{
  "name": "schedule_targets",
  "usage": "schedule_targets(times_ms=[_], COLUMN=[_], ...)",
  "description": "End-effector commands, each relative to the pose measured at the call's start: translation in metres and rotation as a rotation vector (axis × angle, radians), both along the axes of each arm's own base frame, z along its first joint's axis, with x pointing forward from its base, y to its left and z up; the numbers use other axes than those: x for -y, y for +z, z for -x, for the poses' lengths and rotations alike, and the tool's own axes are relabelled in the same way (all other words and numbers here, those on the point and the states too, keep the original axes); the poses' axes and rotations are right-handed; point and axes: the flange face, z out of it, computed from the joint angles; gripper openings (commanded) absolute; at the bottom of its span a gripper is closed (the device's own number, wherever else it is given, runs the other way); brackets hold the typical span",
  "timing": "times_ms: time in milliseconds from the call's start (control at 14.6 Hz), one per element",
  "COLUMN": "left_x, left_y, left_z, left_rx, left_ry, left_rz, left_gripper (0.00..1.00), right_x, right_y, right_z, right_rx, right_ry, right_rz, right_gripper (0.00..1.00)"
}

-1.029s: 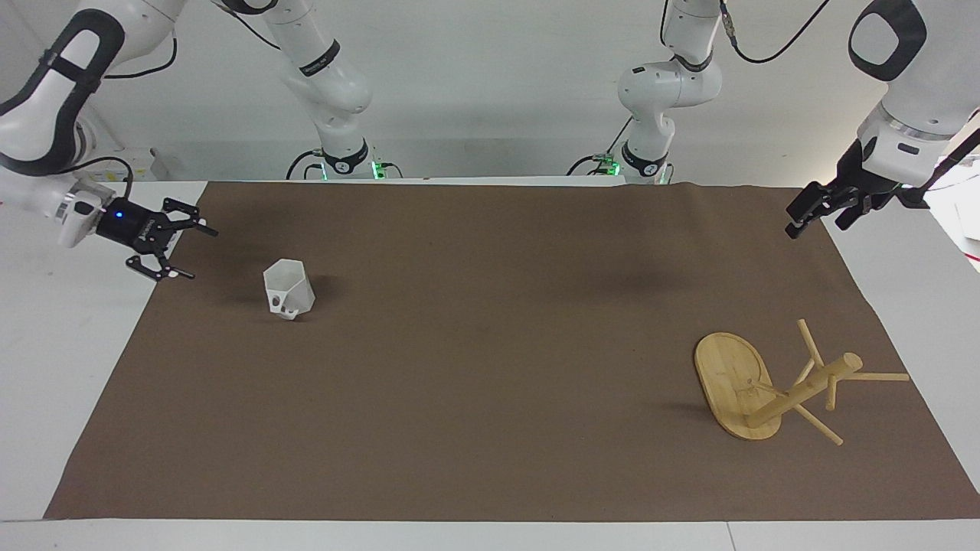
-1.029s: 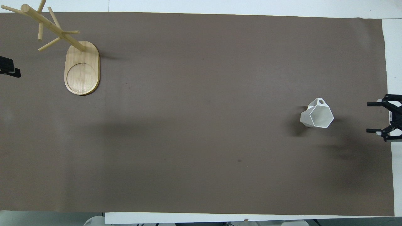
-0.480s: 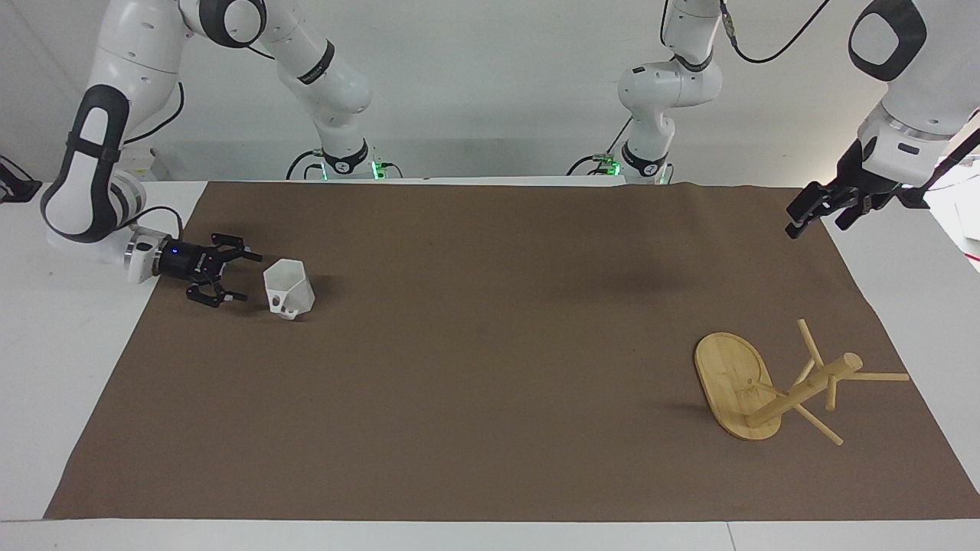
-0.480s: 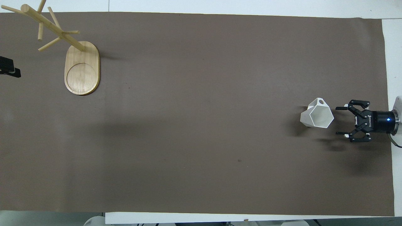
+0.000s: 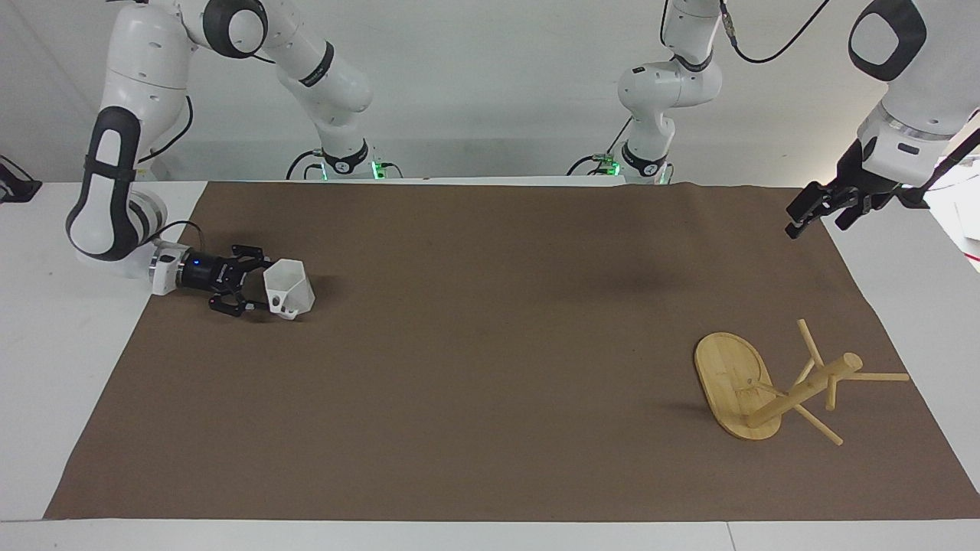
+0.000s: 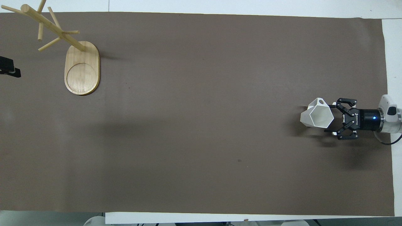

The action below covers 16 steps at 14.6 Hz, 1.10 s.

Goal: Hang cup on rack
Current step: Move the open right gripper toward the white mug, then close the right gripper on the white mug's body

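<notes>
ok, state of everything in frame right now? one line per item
cup: upright on the brown mat, rim up, not lifted.
rack: standing at the left arm's end of the mat, pegs bare.
right gripper: low at the cup's side, jaws open around its wall, not closed.
left gripper: raised over the mat's edge, waiting, holding nothing.

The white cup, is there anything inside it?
The cup looks empty: the overhead view shows only its bare white inner walls. Its bottom is mostly hidden by the camera's angle. The right tool is open at its rim.

no text, label or number can be read anywhere except ROBOTIQ on the right gripper.
</notes>
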Motion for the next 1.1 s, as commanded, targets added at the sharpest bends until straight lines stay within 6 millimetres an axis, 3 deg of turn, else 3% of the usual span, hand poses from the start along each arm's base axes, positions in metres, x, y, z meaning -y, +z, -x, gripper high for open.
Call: schedule_targets(times_ms=[0,686,891,1029], left_x=[-0.002,-0.002,-0.002,-0.002], left_y=[-0.001,-0.001,-0.001,-0.001], left_z=[0.005,0.005,0.005,0.005], left_rx=[-0.006,-0.006,-0.006,-0.006], left_ry=[0.003,0.002,0.003,0.003], left_rz=[-0.009,-0.009,-0.009,-0.009], left_gripper=[1.0,1.0,1.0,1.0], right_x=[-0.004,-0.029,-0.035,-0.05], right_y=[0.001,-0.003,-0.009,-0.01], right_z=[0.0,-0.009,-0.001,-0.003], right_rx=[0.034,0.06,0.041,0.049], right_ry=[-0.03,-0.005,-0.003,0.028], right_rz=[0.014,0.01,-0.003,-0.006], right_gripper=[1.0,1.0,1.0,1.0])
